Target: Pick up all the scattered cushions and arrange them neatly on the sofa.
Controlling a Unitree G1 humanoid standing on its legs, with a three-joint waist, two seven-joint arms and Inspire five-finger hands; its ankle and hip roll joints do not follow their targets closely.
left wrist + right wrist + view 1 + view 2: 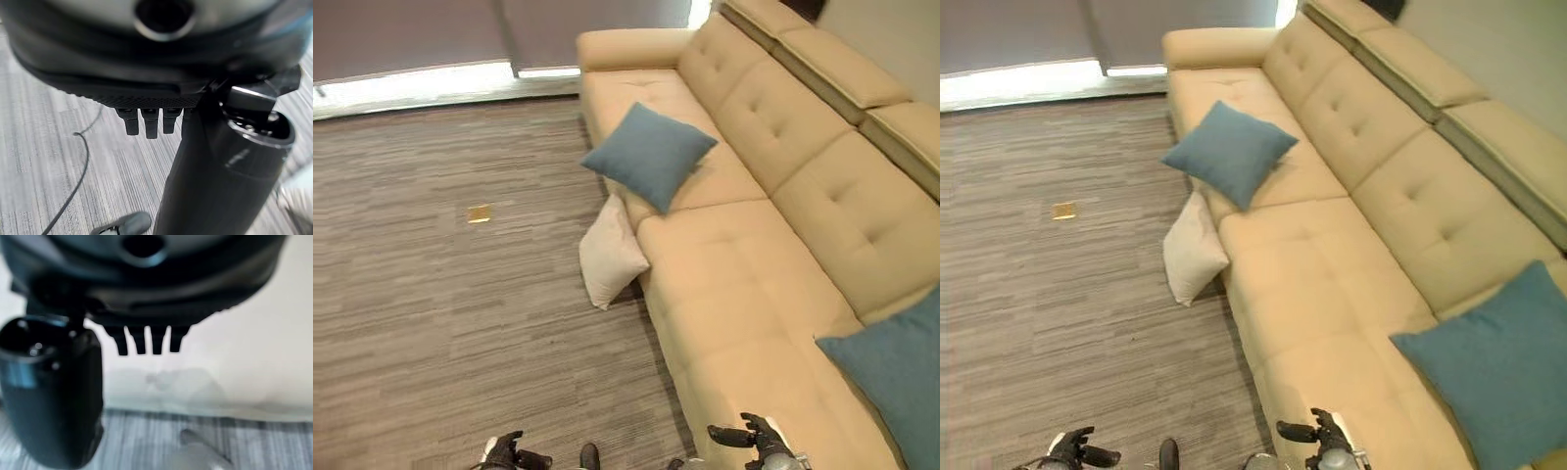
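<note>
Right hand (pixel 759 434) open over sofa (pixel 744 294) edge, cream cushion (pixel 609 255) on floor.

Sofa (pixel 744 284): two blue cushions (pixel 649 155). Floor (pixel 431 294): cream cushion (pixel 610 257).

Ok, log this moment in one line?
white cushion: floor, against sofa | blue cushions: on sofa | left hand, right hand: open, empty

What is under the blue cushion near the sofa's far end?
The blue cushion lies on the sofa seat, overhanging its front edge above the white cushion on the floor. Whatever it covers is hidden.
</note>
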